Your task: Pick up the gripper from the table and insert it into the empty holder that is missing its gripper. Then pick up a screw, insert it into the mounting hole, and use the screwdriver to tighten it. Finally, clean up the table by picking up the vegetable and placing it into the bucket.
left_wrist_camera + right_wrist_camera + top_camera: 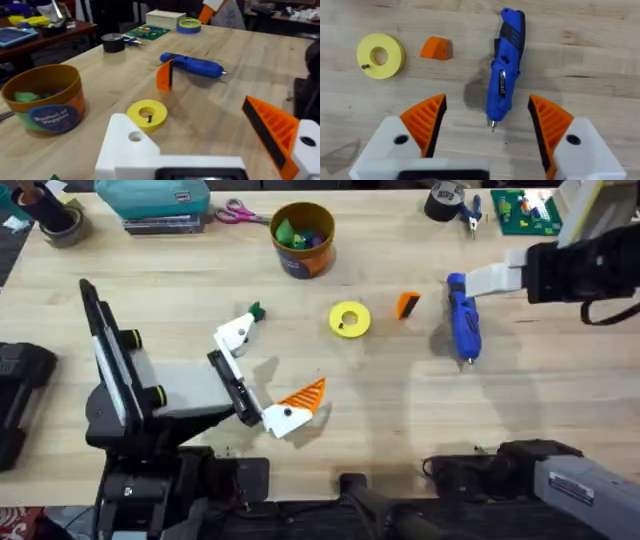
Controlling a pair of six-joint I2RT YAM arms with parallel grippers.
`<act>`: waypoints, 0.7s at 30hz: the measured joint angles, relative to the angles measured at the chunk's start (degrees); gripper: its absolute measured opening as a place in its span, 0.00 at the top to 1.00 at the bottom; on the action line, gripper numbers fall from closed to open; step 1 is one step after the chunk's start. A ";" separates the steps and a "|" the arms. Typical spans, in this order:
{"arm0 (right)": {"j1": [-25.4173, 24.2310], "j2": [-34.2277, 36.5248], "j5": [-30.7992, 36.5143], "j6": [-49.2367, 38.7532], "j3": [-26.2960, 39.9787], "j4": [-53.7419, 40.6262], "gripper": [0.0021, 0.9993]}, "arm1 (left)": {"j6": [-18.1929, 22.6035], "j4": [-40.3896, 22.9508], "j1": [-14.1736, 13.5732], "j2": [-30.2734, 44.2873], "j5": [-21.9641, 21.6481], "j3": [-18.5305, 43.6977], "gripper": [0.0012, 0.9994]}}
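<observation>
The loose orange gripper (407, 304) stands on the table between the yellow disc (349, 319) and the blue screwdriver (463, 320). A small dark screw (150, 118) sits on the disc. My left gripper (268, 370) is open. One of its fingers is the bare white holder (237, 332); the other carries an orange wedge (305, 393). The dark-green vegetable (256, 311) lies at the holder's tip. The bucket (303, 238), holding green and blue toys, stands at the back. My right gripper (489, 107) hangs open above the screwdriver (504, 70), its orange pads (427, 117) on either side of the bit end.
Along the back edge lie scissors (237, 213), a teal pouch (155, 198), a black tape roll (443, 200), blue-handled pliers (470, 215) and a green board (525, 210). Another tape roll (60, 225) sits at the far left.
</observation>
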 joint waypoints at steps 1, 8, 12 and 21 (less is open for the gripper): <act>0.00 0.01 0.01 0.00 0.00 0.00 0.00 | -0.01 -0.15 0.00 0.02 0.76 0.00 0.01; 0.00 -0.01 0.01 0.00 0.00 0.00 0.00 | -0.01 -0.59 0.00 0.02 3.86 0.00 0.01; 0.00 -0.01 -0.01 0.00 0.00 0.00 0.00 | -0.41 -0.66 0.00 0.02 4.45 0.00 0.01; 0.00 0.01 0.01 0.00 0.02 0.00 0.00 | -2.60 -0.70 0.00 0.00 4.61 0.00 0.01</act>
